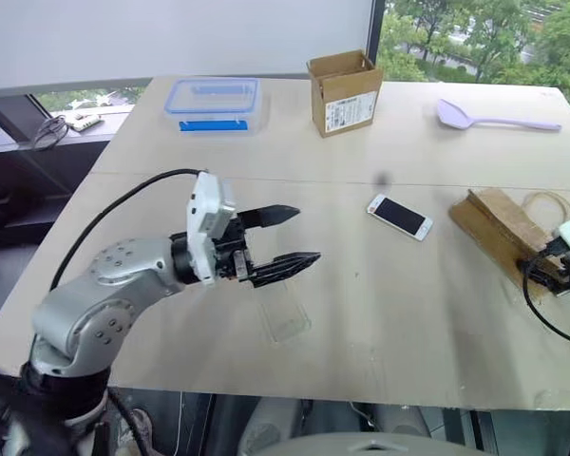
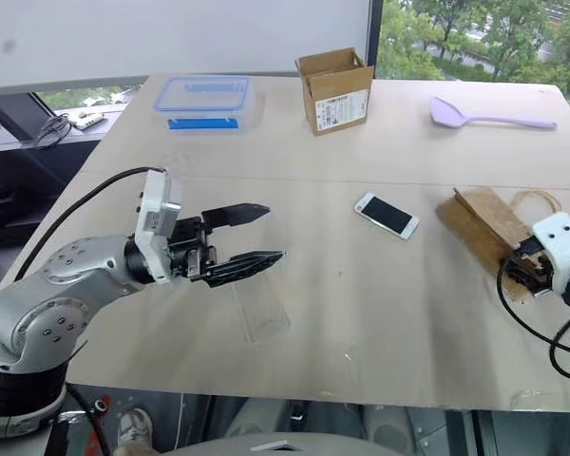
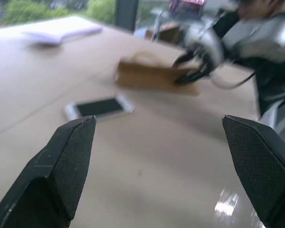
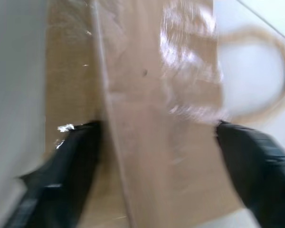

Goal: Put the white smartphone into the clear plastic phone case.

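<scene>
Nothing seated yet: white smartphone point(image 1: 399, 217) lies screen-up mid-worktop point(image 1: 408, 323), bare, well apart from the clear plastic phone case point(image 1: 287, 309), which sits empty nearer me and left of it. My left hand point(image 1: 287, 237) hovers over the case's far end, fingers apart, holding nothing. Right hand point(image 2: 522, 271) is at the brown paper bag point(image 1: 502, 226) far right, fingers spread wide, empty. Both pickup and insertion remain.

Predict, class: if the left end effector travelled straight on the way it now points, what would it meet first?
Probably the brown paper bag or the right end effector at it: they lie ahead of the open left end effector, though slightly off-centre, with the white smartphone passing below.
</scene>
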Action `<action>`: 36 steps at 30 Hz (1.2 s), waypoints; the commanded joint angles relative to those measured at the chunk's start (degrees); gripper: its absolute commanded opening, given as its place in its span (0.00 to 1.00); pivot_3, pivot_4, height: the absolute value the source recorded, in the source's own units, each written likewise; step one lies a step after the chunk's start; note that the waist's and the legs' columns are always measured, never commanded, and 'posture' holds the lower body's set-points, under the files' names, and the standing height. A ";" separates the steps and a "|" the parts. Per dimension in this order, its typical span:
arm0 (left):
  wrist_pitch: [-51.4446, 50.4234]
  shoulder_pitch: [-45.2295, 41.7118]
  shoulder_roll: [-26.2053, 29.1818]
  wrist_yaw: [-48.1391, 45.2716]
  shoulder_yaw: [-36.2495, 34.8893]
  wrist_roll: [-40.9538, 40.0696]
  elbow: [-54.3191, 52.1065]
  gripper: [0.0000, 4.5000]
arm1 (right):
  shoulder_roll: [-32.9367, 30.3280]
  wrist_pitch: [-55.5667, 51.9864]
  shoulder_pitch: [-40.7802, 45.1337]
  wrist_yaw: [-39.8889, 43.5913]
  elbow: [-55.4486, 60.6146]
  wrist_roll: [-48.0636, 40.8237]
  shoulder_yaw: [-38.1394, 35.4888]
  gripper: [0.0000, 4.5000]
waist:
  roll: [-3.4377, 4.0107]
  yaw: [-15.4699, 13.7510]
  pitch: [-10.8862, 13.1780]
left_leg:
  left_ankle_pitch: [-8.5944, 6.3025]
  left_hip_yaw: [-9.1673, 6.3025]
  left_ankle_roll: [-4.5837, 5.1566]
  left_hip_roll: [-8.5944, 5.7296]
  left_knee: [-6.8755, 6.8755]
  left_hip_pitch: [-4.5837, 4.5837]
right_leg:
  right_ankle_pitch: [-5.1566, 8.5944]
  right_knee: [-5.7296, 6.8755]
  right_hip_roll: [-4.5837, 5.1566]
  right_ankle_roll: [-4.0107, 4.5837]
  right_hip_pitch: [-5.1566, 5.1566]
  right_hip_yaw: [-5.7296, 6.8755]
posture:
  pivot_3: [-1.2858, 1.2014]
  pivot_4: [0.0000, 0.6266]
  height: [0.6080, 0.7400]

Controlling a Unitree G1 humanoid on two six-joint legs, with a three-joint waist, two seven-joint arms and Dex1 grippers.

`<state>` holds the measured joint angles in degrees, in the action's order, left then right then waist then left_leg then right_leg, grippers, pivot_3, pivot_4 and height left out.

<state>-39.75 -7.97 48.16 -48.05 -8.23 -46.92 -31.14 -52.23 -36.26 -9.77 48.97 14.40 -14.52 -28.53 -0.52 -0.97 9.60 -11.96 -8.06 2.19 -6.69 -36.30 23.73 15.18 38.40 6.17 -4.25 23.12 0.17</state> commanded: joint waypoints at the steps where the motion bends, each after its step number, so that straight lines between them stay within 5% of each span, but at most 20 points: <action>1: 6.66 2.08 3.13 -5.36 0.39 7.20 2.88 0.98 | -0.63 4.87 -3.72 9.41 4.46 -6.60 -8.93 0.99 | 0.04 0.03 0.02 | -0.01 0.00 0.01 0.00 0.00 0.00 | 0.00 -0.01 -0.02 0.00 0.00 0.01 | 0.52 0.24 1.00; 7: 19.61 3.41 7.64 -19.18 4.56 16.53 10.70 0.98 | 0.55 -2.37 -0.22 12.68 14.88 -25.05 -12.59 0.99 | 0.13 0.45 0.05 | -0.05 0.18 0.07 0.32 -0.03 -0.02 | -0.18 -0.34 -0.01 0.34 -0.05 -0.11 | 0.52 0.24 1.00; 10: 24.78 1.87 8.68 -24.85 6.96 19.89 15.05 0.80 | 0.13 -3.97 -0.09 13.09 21.57 -30.38 -8.94 1.00 | 0.13 0.13 0.05 | -0.05 0.17 0.08 0.55 -0.03 0.00 | -0.23 -0.38 -0.10 0.42 -0.05 0.00 | 0.52 0.24 1.00; 11: 26.79 1.37 9.00 -26.86 7.82 21.01 16.54 0.70 | 0.11 -3.70 0.15 12.88 23.55 -31.00 -7.00 1.00 | 0.13 0.09 0.05 | -0.05 0.17 0.07 0.57 -0.02 0.01 | -0.23 -0.38 -0.10 0.43 -0.04 0.01 | 0.52 0.24 1.00; 18: 41.92 -7.31 5.75 -36.91 16.43 30.22 30.19 0.70 | -0.05 5.23 1.39 13.82 27.39 -22.76 9.18 1.00 | 0.11 0.00 0.06 | -0.07 0.22 0.09 0.53 -0.01 0.11 | -0.36 -0.61 -0.06 0.19 -0.04 0.02 | 0.52 0.24 1.00; 24: 55.27 -15.80 0.54 -43.40 24.75 37.82 42.01 0.70 | 1.49 7.81 1.81 12.14 26.27 -21.36 12.57 1.00 | 0.06 0.21 0.08 | -0.07 0.21 0.09 0.52 -0.03 0.11 | -0.39 -0.57 -0.08 0.15 -0.03 0.03 | 0.52 0.24 1.00; 27: 61.72 -16.67 0.38 -44.38 27.24 39.84 44.77 0.53 | 2.25 9.91 0.84 10.46 26.65 -19.08 12.95 1.00 | 0.07 0.29 0.07 | -0.07 0.23 0.08 0.52 -0.03 0.10 | -0.40 -0.54 -0.10 0.14 0.01 0.01 | 0.52 0.24 1.00; 32: 61.76 -15.65 0.64 -44.22 27.38 39.30 44.15 0.05 | 3.30 10.00 -1.12 8.57 27.96 -19.23 12.58 1.00 | 0.18 0.13 0.00 | -0.07 0.21 0.10 0.52 -0.02 0.01 | -0.40 -0.49 -0.10 0.13 -0.06 -0.01 | 0.52 0.24 1.00; 36: 54.27 -15.00 -1.11 -40.26 25.70 36.55 38.51 0.01 | 3.77 10.62 -2.81 7.28 28.41 -18.33 12.65 1.00 | 0.20 0.12 -0.01 | -0.07 0.17 0.11 0.52 -0.06 -0.04 | -0.43 -0.47 -0.14 0.08 -0.13 0.03 | 0.52 0.24 1.00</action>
<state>19.81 -24.01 48.39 -91.55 18.19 -9.36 11.44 -49.00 -26.89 -11.89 57.17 40.77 -33.02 -15.39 -0.32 -0.85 9.59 -12.03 -7.89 2.30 -6.17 -36.37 23.70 14.75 37.93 6.01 -4.19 22.99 0.22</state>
